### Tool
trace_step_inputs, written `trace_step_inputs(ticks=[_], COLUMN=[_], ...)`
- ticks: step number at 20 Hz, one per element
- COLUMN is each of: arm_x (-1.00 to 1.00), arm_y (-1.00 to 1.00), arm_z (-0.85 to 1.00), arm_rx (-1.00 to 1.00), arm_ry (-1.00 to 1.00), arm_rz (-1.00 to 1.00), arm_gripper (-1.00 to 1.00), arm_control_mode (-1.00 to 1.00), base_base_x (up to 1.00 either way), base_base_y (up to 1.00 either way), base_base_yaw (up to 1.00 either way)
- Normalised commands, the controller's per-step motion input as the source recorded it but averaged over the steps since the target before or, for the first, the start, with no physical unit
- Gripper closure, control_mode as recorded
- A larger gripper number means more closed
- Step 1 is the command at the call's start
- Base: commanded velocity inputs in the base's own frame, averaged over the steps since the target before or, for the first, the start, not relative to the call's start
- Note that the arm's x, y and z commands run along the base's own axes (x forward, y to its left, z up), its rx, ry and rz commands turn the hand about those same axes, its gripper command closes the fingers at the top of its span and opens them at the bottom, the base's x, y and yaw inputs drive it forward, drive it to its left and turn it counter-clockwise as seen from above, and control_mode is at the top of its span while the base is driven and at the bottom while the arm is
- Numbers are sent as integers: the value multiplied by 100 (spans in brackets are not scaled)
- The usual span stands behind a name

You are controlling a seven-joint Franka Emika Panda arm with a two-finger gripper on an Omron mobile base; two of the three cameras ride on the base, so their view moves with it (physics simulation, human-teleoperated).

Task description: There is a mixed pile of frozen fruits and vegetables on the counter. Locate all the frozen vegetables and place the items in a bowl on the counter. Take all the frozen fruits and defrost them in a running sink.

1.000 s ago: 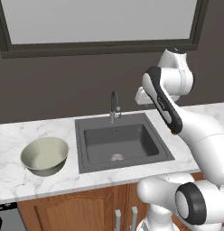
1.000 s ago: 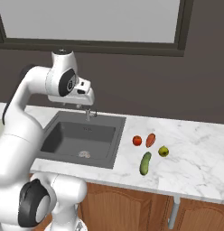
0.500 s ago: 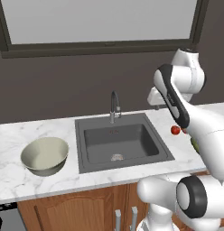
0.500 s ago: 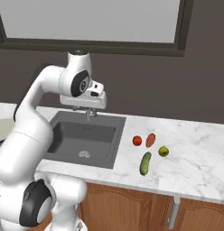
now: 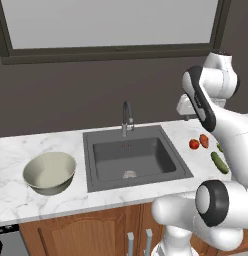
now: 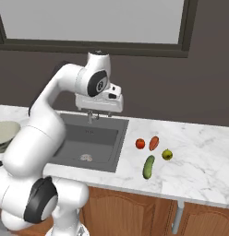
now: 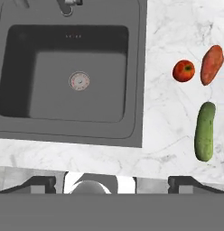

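The gripper (image 6: 99, 112) hangs high over the sink (image 6: 70, 138), jaws spread wide and empty. Right of the sink on the counter (image 6: 199, 156) lie four pieces: one tomato (image 7: 183, 71), one sweet potato, one cucumber (image 7: 205, 131) and one pear (image 6: 167, 154). The one bowl (image 5: 49, 172) sits left of the sink. Best to swing right, centre over a single piece and descend straight, so neighbours aren't nudged.

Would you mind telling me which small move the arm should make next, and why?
Probably swing the open gripper right and down toward the cucumber. It hangs high over the sink holding nothing, while all four pieces lie untouched on the counter, and the cucumber lies nearest the front edge, apart from the others.
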Motion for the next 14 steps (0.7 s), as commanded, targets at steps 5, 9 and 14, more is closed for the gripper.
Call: trace_step_inputs(ticks=[5, 9, 14], arm_x=[-1, -30, -59], arm_y=[-40, -36, -26], arm_z=[-8, -25, -37], arm_rx=[0, 0, 0], arm_ry=[11, 13, 11], arm_rz=[-2, -9, -11], arm_gripper=[-100, -100, -100], arm_control_mode=[-100, -100, -100], base_base_x=[0, 0, 0], base_base_y=[0, 0, 0], base_base_yaw=[0, 0, 0])
